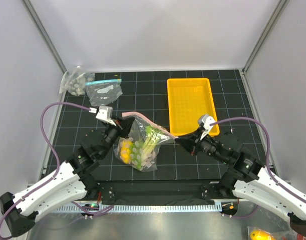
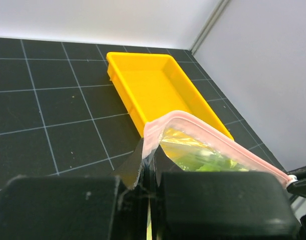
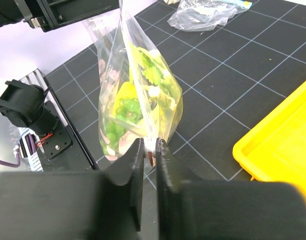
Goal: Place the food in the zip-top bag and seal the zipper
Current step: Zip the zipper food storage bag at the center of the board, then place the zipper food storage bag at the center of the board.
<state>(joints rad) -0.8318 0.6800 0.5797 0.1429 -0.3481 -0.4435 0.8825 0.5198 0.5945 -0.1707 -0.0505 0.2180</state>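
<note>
while the left hand (image 1: pixel 121 129) was clamped shut on the left end of the zipper (image 1: pixel 148 122), the zip-top bag (image 1: pixel 142 147) hung between the two arms near the middle of the tabletop (image 1: pixel 92 117), well apart from two other clear bags (image 1: pixel 92 86) at the far left corner. inside it sat the lemon (image 1: pixel 125 148) at the lower left, the grapes (image 1: pixel 138 156) beside it and the leek (image 1: pixel 151 135) leaning upward towards the mouth, so all the food looked to be in. the bag's bottom sagged to the tabletop or just above it; which one could not be told. the right hand (image 1: pixel 179 140) was closed on the right end of the pink strip, its jaws nearly together with plastic pinched between them, and the yellow tray (image 1: pixel 169 102) lay just behind it. whether the two lips were already pressed together along their length could not be told. the step in hand seemed to be the sealing. to do it well, one hand would best anchor its end firmly while the other slid along the strip with a light, steady pinch, and the strip should stay taut and level so that no fold jammed. the weight of the food should sit low, away from the mouth, or the leek's tip might catch in the seam and pull it open.
</note>
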